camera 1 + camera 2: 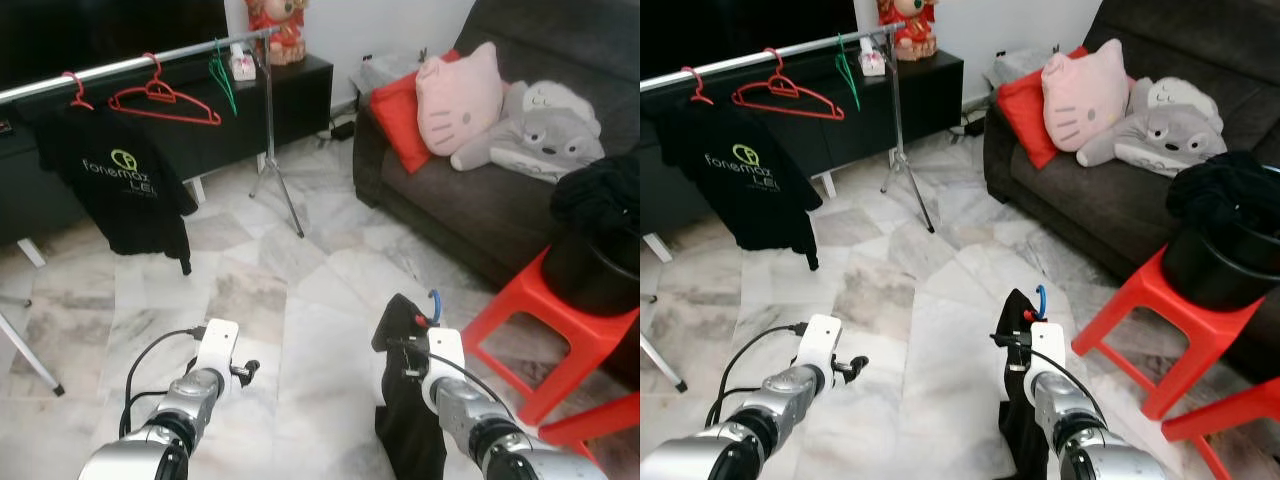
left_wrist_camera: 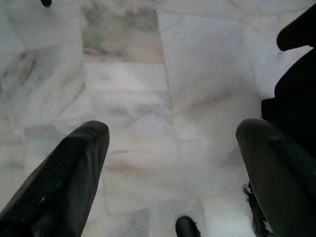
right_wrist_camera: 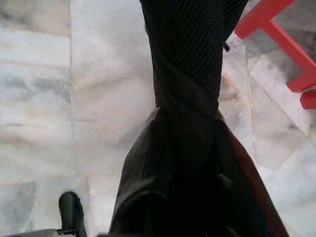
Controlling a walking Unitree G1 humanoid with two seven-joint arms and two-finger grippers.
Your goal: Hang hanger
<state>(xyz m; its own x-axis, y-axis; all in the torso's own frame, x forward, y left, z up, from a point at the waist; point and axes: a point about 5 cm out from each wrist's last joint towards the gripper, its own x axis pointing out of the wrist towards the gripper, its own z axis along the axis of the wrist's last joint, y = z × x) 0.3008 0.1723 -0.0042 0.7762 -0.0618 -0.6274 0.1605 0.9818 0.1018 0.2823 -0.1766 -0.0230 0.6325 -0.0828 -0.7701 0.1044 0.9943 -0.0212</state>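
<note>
Marble floor (image 1: 300,300) in pale grey tiles, robot standing on it facing a clothes rail (image 1: 130,65) well ahead to its left. Right gripper (image 1: 408,330) low in front of the body, holding a blue hanger (image 1: 434,303) whose hook pokes up just above the wrist; a black garment (image 1: 405,400) hangs from it down toward the floor. Right wrist view shows dark knit cloth (image 3: 187,98) held between the two fingers; the grip on the hanger looks closed. Left gripper (image 1: 245,370) low on the left, its two black fingers (image 2: 69,173) spread wide apart with nothing between them, bare tile beneath. On the rail: a black T-shirt (image 1: 120,180) on a red hanger, an empty red hanger (image 1: 160,100) beside it, a green hanger (image 1: 222,75) further along. Dark sofa (image 1: 460,200) to the right with a pink cat cushion (image 1: 460,95) and grey plush (image 1: 535,125). Red stool (image 1: 545,320) near the right arm, carrying a black bucket (image 1: 595,270) heaped with dark cloth.
</note>
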